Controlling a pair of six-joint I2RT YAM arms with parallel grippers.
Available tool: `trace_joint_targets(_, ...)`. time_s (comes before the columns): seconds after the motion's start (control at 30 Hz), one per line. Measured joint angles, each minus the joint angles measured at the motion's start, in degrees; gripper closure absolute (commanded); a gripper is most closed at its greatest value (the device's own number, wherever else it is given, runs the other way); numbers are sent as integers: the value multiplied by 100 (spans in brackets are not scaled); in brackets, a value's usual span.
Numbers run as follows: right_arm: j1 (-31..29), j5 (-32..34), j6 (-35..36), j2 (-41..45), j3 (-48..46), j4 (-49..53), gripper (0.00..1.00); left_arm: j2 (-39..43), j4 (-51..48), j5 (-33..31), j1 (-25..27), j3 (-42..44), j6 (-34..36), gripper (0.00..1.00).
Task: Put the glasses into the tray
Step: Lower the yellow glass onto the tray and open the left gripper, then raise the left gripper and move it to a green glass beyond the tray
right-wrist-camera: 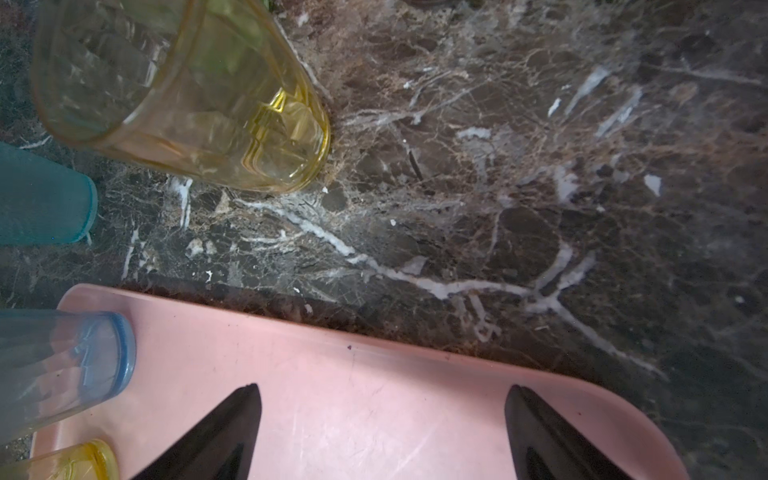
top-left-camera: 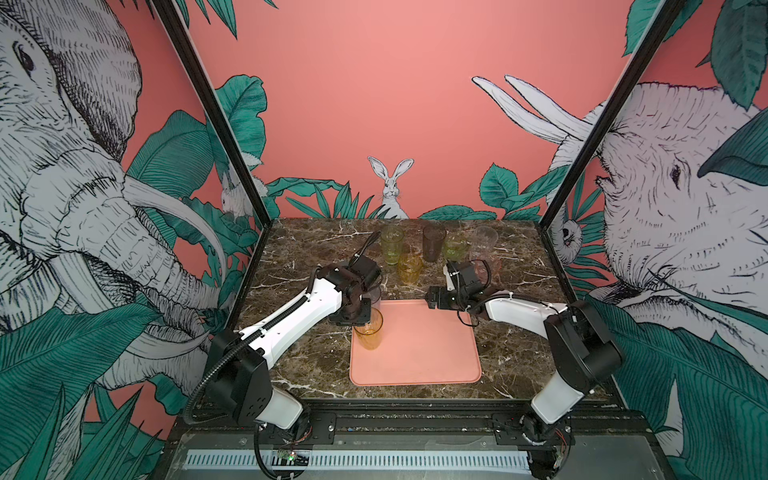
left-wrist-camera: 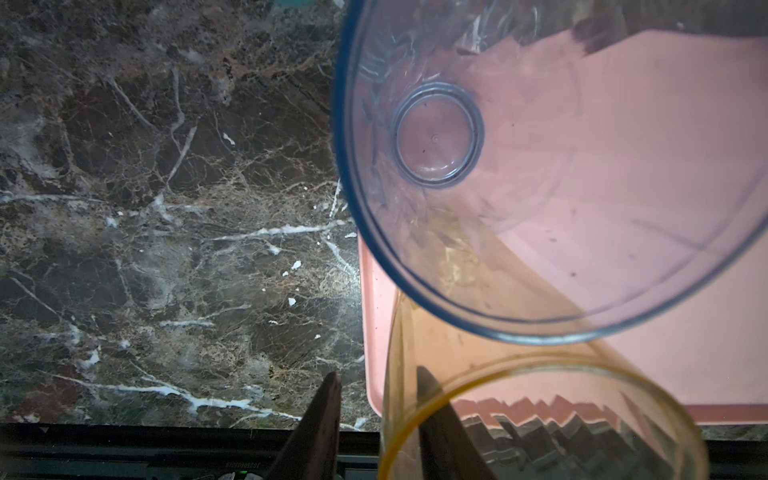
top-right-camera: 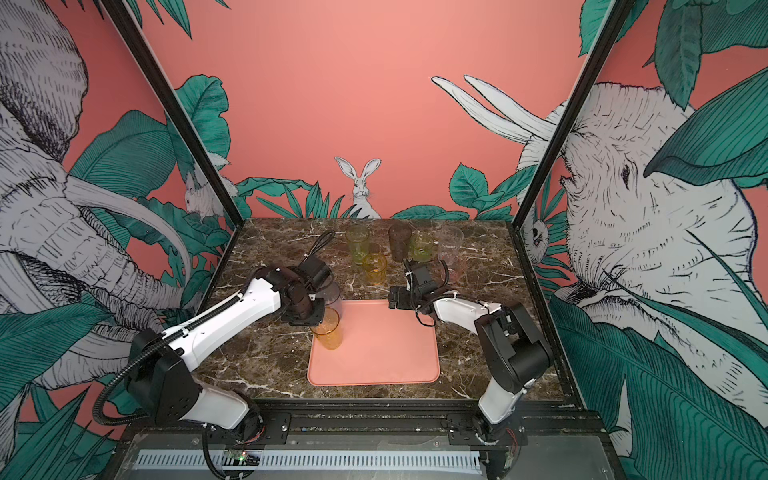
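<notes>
At the left edge of the tray, the left claw (left-wrist-camera: pixel 376 372) is held pointing down over the rim of a tall amber translucent tumbler (top-left-camera: pixel 369 330). One finger is set outside the wall and one inside, seen through the plastic. The jaws are parted a little and a gap is seen between the outer finger and the wall, so the tumbler is judged to stand on its own base, unclamped. A rim hold of this kind suits setting a tall glass down upright where neighbours crowd its sides.

Just beyond it, a bluish clear tumbler (left-wrist-camera: pixel 540 166) is stood in the far-left corner of the flat salmon-pink rounded-square tray (top-left-camera: pixel 415 353). It is close beside the amber one, though whether the two touch cannot be told. With the corner filled, the rest of the floor is left free.

The right claw (right-wrist-camera: pixel 383 387) is held wide apart and empty above the tray's far edge, well placed for a reach to the glasses on the dark marble tabletop (top-left-camera: pixel 316 365). Nearest it are a short yellow ribbed tumbler (right-wrist-camera: pixel 199 104) and a frosted teal tumbler (right-wrist-camera: pixel 41 195). Towards the back wall, a tall yellow-green tumbler (top-left-camera: pixel 392 245), a smoky grey tumbler (top-left-camera: pixel 434 243), a short yellow-green tumbler (top-left-camera: pixel 454 246) and a tall clear tumbler (top-left-camera: pixel 486 237) are seen. Two glasses are thus judged placed, the others not yet.
</notes>
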State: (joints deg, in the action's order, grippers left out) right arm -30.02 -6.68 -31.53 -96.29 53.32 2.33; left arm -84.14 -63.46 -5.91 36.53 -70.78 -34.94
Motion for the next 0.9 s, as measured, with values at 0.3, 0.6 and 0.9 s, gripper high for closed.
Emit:
trace_joint_targets(0.3, 0, 0, 0, -9, 20, 17, 6, 0, -227, -59, 0, -382, 9, 58)
trace_joint_targets(0.6, 0, 0, 2, -9, 20, 20, 6, -4, -649, -348, 0, -1276, 151, 51)
trace_joint_targets(0.9, 0, 2, 2, 4, 20, 11, 6, -361, -798, -505, -11, -2273, 345, 48)
